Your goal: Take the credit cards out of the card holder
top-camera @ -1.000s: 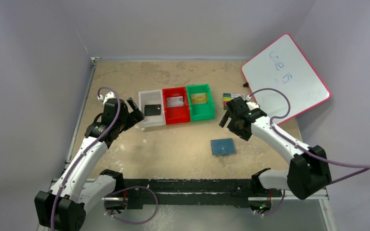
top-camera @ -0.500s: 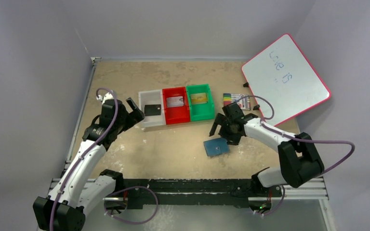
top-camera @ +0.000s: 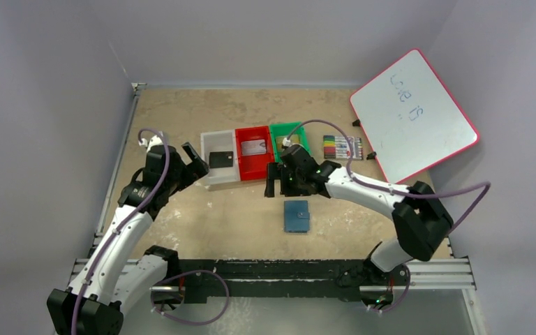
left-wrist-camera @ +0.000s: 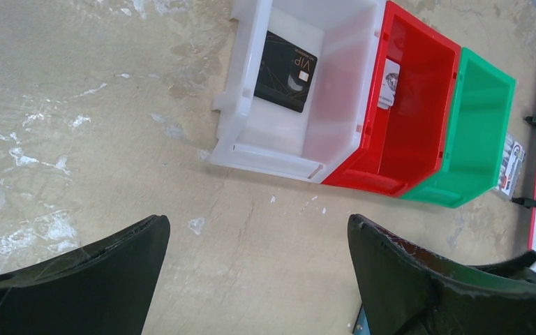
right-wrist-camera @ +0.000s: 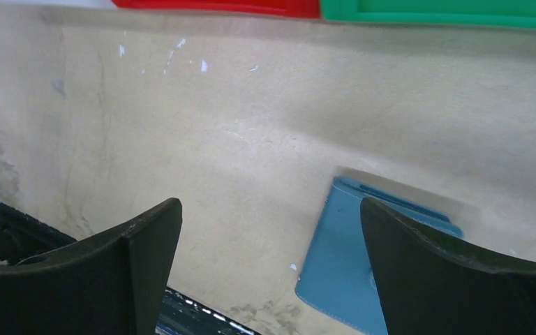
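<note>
Our left pincer [top-camera: 195,160] hung released by the white bin [top-camera: 220,143], the farther arm. The right pincer [top-camera: 279,187], also released, hovered just beyond the card holder [top-camera: 296,216], which lay seemingly folded on the bench [top-camera: 237,216], long axis near to far.

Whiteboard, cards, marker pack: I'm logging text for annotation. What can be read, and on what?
"VIP": on the black card in the white bin.
Roughly "Love is": blue handwriting on the whiteboard, uncertain.
Too small to read: print on the silver card in the red bin and on the marker pack.
</note>
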